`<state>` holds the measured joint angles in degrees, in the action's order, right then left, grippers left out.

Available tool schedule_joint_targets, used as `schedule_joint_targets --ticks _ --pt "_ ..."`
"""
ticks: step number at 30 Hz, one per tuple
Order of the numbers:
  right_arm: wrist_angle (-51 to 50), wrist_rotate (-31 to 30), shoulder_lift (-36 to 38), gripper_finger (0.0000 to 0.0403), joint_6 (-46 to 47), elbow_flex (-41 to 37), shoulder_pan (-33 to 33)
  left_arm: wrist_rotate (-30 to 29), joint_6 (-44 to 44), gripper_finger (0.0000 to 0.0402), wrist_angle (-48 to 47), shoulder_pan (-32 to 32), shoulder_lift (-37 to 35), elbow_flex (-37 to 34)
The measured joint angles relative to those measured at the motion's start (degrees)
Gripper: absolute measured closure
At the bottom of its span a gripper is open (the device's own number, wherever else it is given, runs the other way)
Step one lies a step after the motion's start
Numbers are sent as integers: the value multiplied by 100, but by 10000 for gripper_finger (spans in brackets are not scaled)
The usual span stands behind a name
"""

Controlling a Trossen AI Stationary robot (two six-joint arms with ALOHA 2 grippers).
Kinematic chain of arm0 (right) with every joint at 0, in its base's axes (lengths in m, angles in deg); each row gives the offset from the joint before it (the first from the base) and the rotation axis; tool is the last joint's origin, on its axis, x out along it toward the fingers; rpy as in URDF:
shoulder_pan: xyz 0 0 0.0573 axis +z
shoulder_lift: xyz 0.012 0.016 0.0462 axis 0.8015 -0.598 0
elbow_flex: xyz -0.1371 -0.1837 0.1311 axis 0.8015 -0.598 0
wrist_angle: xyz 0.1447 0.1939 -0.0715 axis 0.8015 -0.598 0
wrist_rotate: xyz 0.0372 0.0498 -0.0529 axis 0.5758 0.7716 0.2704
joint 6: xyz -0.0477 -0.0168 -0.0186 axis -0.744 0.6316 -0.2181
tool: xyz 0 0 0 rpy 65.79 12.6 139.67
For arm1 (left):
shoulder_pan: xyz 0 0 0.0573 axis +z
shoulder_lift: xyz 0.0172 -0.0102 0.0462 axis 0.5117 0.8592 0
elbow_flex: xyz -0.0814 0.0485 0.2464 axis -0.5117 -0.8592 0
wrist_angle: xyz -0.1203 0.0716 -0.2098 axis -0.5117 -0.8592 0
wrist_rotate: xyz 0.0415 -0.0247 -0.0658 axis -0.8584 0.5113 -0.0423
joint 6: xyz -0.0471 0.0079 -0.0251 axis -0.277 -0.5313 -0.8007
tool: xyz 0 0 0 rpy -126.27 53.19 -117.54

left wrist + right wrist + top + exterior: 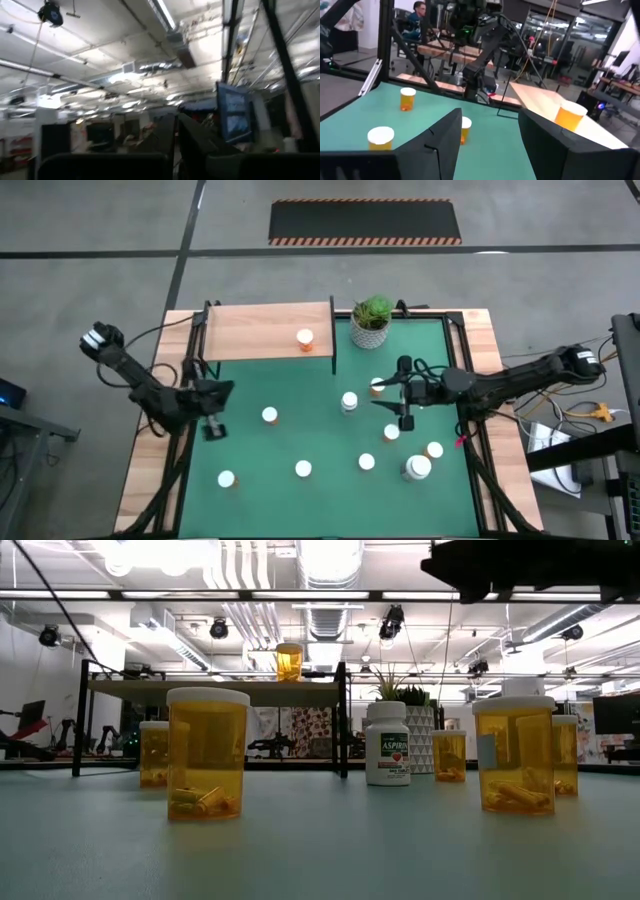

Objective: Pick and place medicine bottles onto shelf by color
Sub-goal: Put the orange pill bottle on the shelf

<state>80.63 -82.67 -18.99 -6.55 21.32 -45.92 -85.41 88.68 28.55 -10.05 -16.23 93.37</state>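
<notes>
Several white-capped orange bottles stand upright on the green mat (250, 450), among them one (348, 401) at mid-table and one (377, 385) beside my right gripper. A wider white bottle (417, 468) stands near right, and a white aspirin bottle (387, 743) shows in the low view. One orange bottle (305, 338) stands on the wooden shelf (260, 330) at far left. My right gripper (401, 394) is open and empty above the mat's right part, pointing toward the table's left; in its wrist view (487, 145) an orange bottle (465, 127) shows beyond the gap. My left gripper (213, 423) is at the mat's left edge.
A green plant in a white pot (371, 322) stands at the far edge, right of the shelf. The shelf's black posts (333, 345) stand on the mat. My left arm (480, 55) shows across the table. People sit in the room beyond (417, 15).
</notes>
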Motion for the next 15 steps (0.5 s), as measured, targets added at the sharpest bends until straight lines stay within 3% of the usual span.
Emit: schedule_joint_targets --ticks 5,9,11,15 --pt "-35 0 372 216 -181 -171 0 -731 -166 396 -710 588 760 847" --pt "-209 -2 685 216 -296 -238 0 -833 -1019 401 -2660 1050 1077 1670" --pt "-434 -2 814 216 -327 -238 0 -482 -1733 401 -4067 1305 1151 2154" --pt "-734 -2 1002 216 -350 -240 0 1217 -3383 401 -6769 1981 1301 3227"
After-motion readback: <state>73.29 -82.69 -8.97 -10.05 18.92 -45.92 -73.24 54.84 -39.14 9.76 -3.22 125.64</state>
